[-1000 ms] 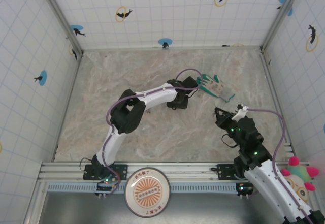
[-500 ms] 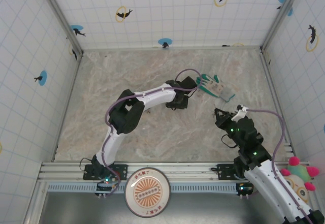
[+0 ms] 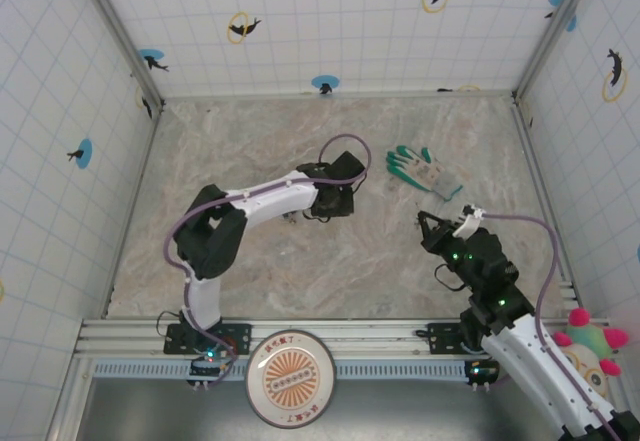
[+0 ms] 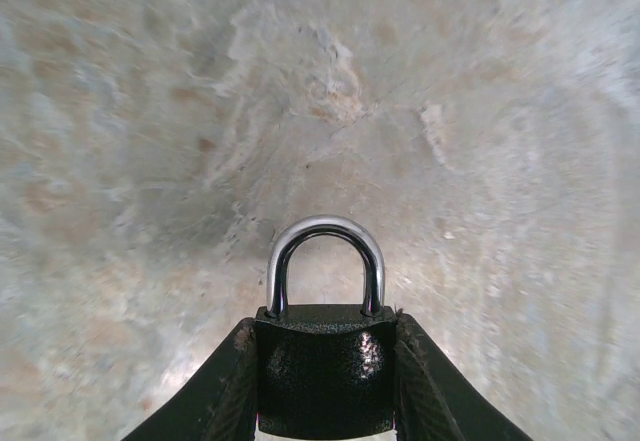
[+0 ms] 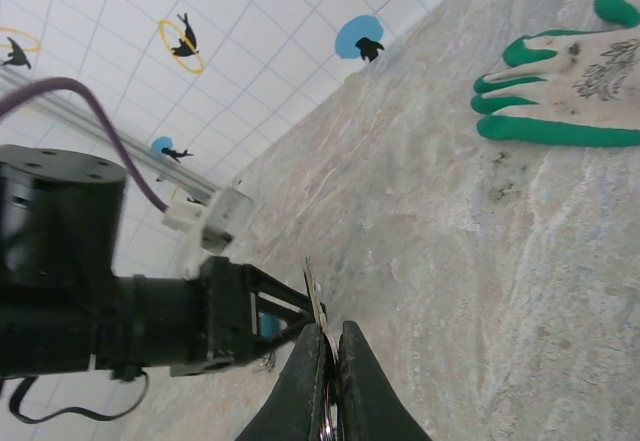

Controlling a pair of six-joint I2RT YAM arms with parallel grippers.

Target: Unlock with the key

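Walls: white tiles (image 3: 300,21) with dolphin stickers in blue and yellow rings, on three sides of the table.
Table: marble-like beige top (image 3: 400,271); both arms stand at its near edge.
Left arm: white and black (image 3: 250,199), bent and reaching to the middle of the table.
Right arm: it (image 3: 500,311) reaches up from the near right corner toward the centre.
Glove: green and white (image 3: 425,171), lying flat on the table at the far right, apart from both arms; in the right wrist view it (image 5: 570,81) is at the upper right, green fingers pointing left.
Left gripper: the claw (image 4: 325,381) is clamped on the padlock, one finger pressed on each side of the body.
Right gripper: the claw (image 5: 333,361) is together, fingers pressed on the key; from above it (image 3: 432,223) is near the table's right side, below the glove.
Padlock: black body (image 4: 325,366) between the left fingers, silver shackle (image 4: 325,261) closed and pointing away from the wrist, above the table surface.
Key: thin silvery blade (image 5: 314,291) standing out from the right fingertips, pointing toward the left arm.
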